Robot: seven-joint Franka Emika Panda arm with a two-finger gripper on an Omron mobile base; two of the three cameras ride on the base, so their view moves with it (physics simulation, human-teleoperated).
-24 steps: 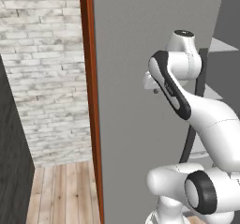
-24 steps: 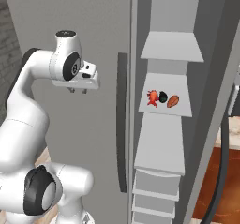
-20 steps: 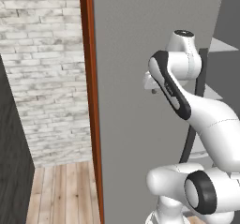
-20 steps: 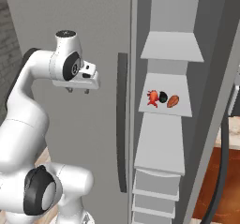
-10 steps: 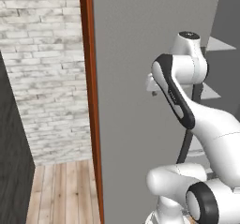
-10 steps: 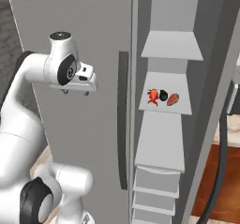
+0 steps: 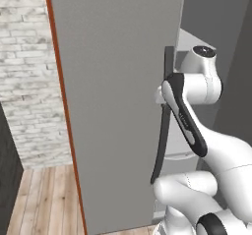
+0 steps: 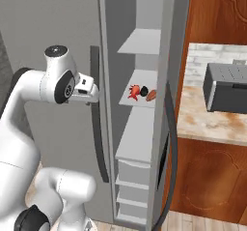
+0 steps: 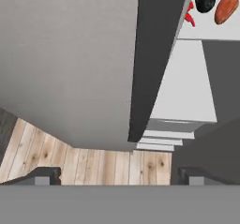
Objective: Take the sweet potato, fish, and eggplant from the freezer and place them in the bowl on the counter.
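Beside the tall grey freezer [image 8: 58, 27], my tool [image 9: 117, 174] was already open and clear of the long black door handle [image 8: 98, 128]. With the door swung wide, I judged the orange sweet potato [image 9: 225, 7] on the white shelf [image 8: 144, 97] reachable next.

The white arm rises from its base in a tall bend: a rounded lower link, then a long sloping link with a dark band along it, then an elbow-like joint at shoulder height with a dark round cap on top. From that joint the forearm runs level, and the wrist ends in a short white block. In the right base view the claw [image 8: 91, 93] sits at the end of this level forearm, pointing downward. In the hand view the claw [image 9: 120, 175] shows its two small dark fingertips [image 9: 43, 175] set far apart at the lower corners, jaws spread wide with nothing between them.
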